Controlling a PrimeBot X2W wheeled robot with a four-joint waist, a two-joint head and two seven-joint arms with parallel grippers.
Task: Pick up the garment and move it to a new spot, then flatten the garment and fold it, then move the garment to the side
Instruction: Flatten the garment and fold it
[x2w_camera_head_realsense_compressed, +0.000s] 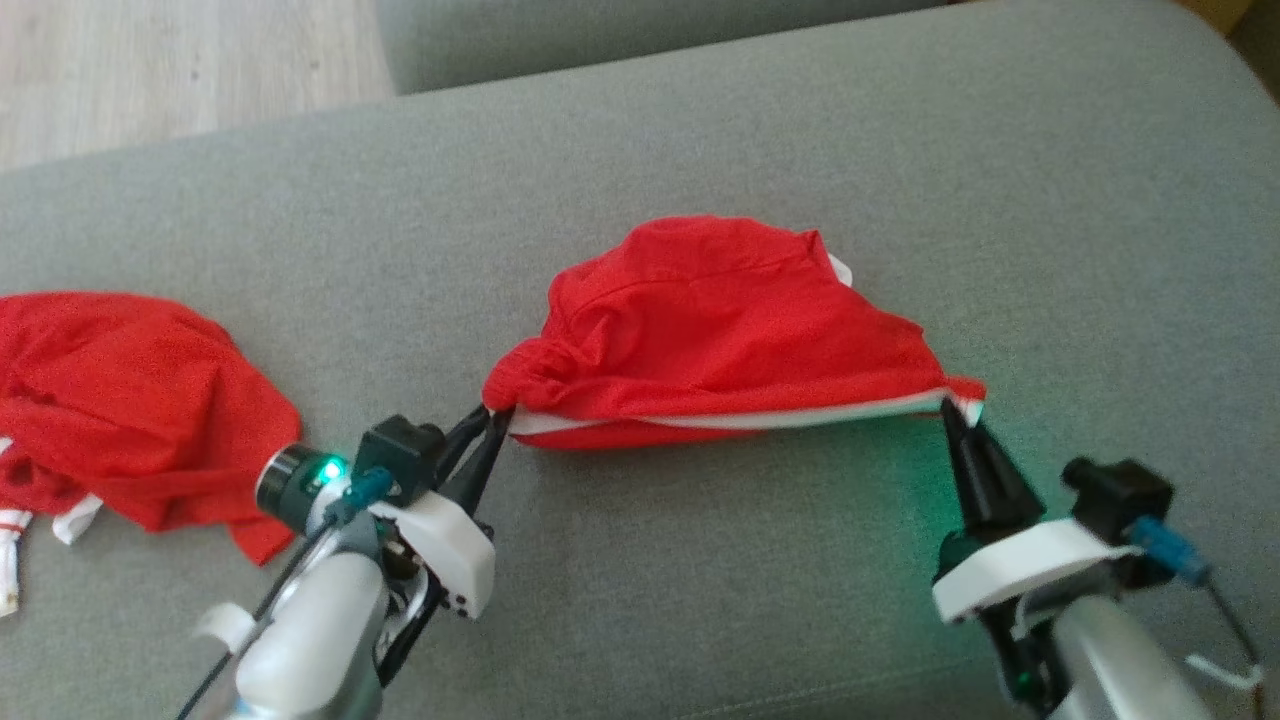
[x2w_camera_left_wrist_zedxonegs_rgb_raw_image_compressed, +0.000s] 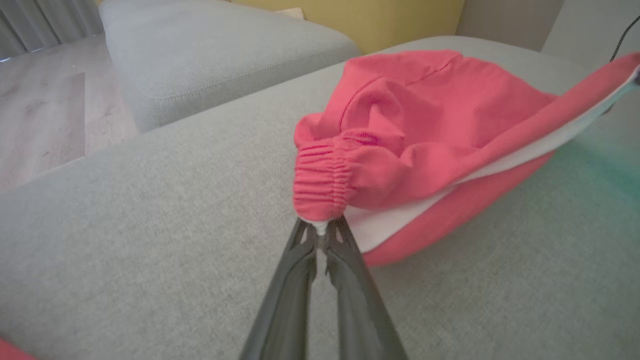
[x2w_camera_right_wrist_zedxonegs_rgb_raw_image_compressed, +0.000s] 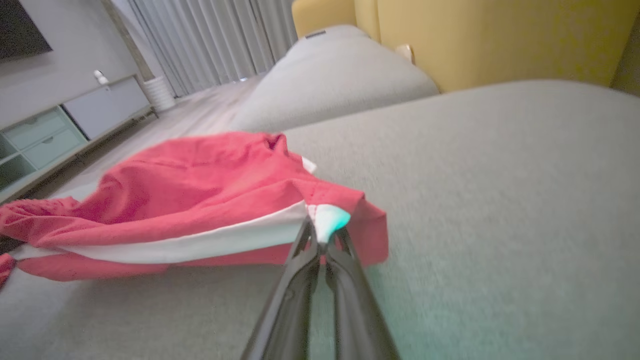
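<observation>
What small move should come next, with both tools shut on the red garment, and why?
Probably lift both tools together, easing them slightly apart. The left tool pinches the gathered end and the right tool the white-trimmed corner of the red garment, whose body lies bunched on the grey cushion; lifting should free it for carrying.

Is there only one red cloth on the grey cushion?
No, a second crumpled red cloth lies left of the white-striped red garment.
</observation>
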